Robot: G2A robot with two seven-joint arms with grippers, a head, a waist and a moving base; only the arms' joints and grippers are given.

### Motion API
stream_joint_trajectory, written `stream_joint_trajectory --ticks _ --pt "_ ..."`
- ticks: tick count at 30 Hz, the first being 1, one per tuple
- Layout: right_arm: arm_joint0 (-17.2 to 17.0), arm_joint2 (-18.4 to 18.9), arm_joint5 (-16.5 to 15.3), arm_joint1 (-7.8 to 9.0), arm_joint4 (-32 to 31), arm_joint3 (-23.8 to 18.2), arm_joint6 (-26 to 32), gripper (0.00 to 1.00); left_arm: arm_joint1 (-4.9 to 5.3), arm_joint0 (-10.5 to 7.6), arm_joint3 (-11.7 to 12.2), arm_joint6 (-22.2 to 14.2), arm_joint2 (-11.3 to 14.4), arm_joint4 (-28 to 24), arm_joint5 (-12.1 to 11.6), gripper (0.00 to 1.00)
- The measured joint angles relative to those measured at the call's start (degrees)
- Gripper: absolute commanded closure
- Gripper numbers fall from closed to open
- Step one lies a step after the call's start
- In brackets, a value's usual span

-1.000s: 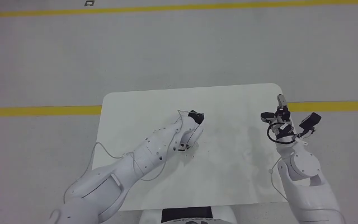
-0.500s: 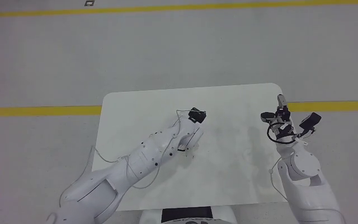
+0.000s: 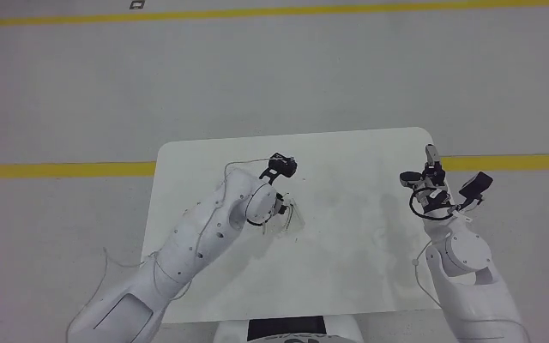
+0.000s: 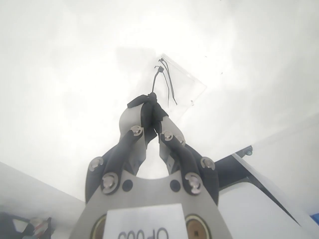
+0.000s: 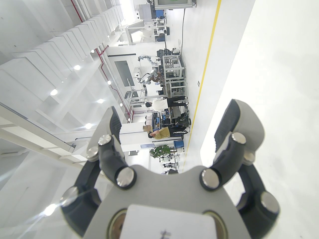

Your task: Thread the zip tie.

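My left gripper (image 4: 152, 99) is shut on a thin black zip tie (image 4: 155, 80). The tie's square head sticks out beyond the fingertips, and the gripper hangs above the white table (image 3: 360, 257). Below it lies a clear flat tray (image 4: 193, 89) with two more black zip ties (image 4: 171, 88) on it. In the top view the left arm (image 3: 257, 206) is over the middle of the table. My right gripper (image 5: 172, 123) is open with nothing between its fingers. It sits at the table's right edge (image 3: 431, 167), pointing away from the table.
The table's right half between the two arms is bare. A yellow floor line (image 3: 77, 169) runs behind the table. The right wrist view looks across a workshop hall with people far off.
The left arm has lifted its gripper higher above the tray and turned its wrist, carrying the zip tie. The right arm has not moved.
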Motion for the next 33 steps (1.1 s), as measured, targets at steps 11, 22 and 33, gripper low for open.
stream_joint_trajectory --ticks 11,22,33 --pt "0.0 0.0 0.0 0.00 0.0 0.0 0.0 0.00 4.14 8.64 -6.3 0.5 -12.2 -6.8 -10.1 1.00" --pt "0.0 0.0 0.0 0.00 0.0 0.0 0.0 0.00 5.43 9.39 -9.3 3.7 -10.8 -1.9 -17.6 1.00" --pt "0.0 0.0 0.0 0.00 0.0 0.0 0.0 0.00 5.46 9.67 -8.8 4.4 -10.8 -2.3 -18.1 1.00"
